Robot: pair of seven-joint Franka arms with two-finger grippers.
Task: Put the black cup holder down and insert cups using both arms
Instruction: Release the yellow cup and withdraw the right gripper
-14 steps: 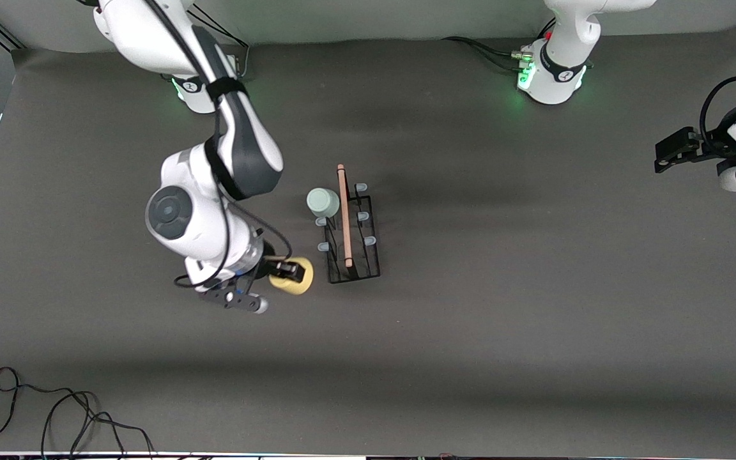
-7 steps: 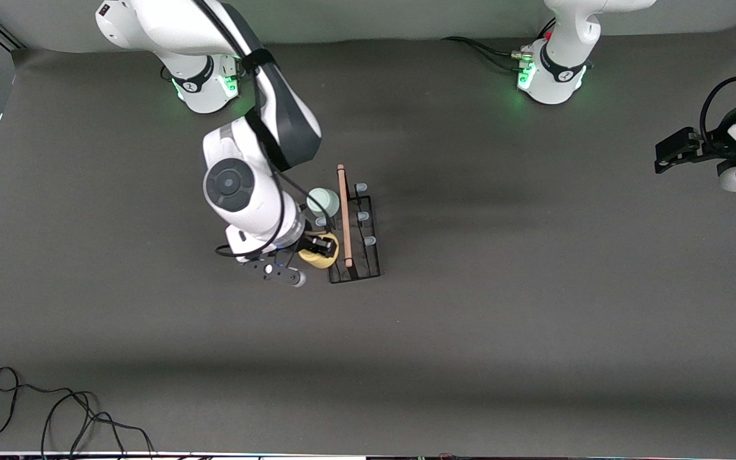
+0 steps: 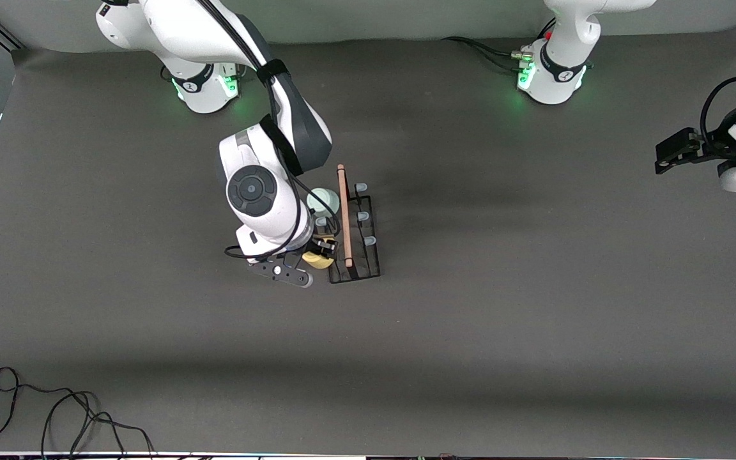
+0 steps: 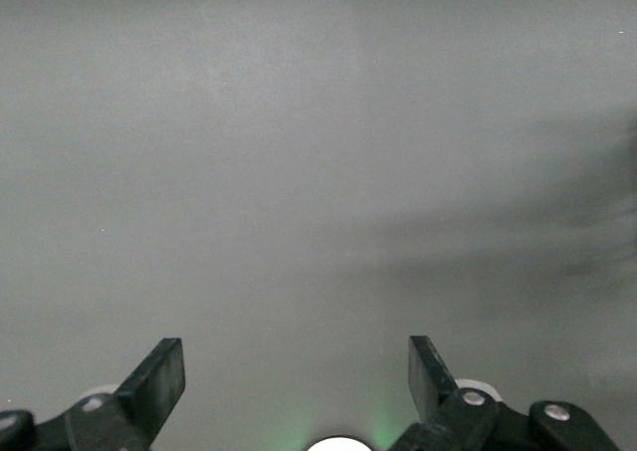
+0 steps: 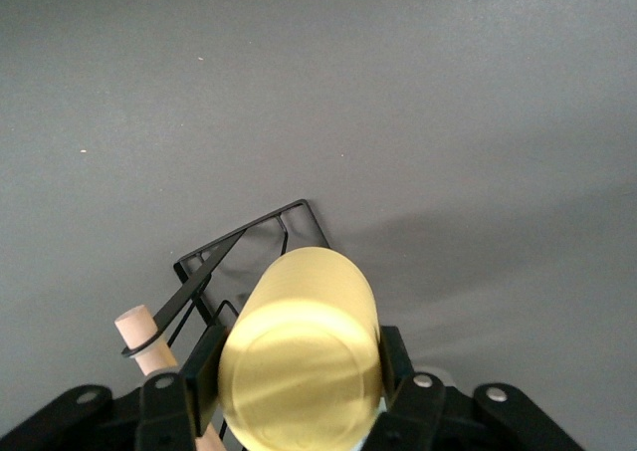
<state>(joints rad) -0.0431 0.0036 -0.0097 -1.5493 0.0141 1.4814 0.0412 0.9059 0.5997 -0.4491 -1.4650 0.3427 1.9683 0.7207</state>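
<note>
Progress looks like roughly the halfway mark, judging from how things lie: the black cup holder point(image 3: 350, 230) already stands on the grey table point(image 3: 502, 319), a pale green cup point(image 3: 323, 200) sits upturned on one of its prongs, and the yellow cup point(image 3: 317, 258) is being brought to the rack, while no light blue cup shows anywhere, so at least that one seems left to do. Largest in view, the right arm point(image 3: 266, 185) reaches from its base down to the rack, and its right gripper point(image 3: 322, 249) is closed firmly on the yellow cup, fingers pressed to either side of it, right at the rack's end nearest the front camera. Off at its own end of the table, the left arm waits; the left gripper point(image 4: 297, 371) hangs over bare table with its fingers spread wide and nothing between them. Running away from the right gripper toward the robots' bases, the rack's long axis follows its wooden rod point(image 3: 344, 214). Held upside down, the yellow cup hangs with its axis along the gripper's reach, its closed bottom point(image 5: 299, 376) facing the wrist and its mouth toward the rack.
</note>
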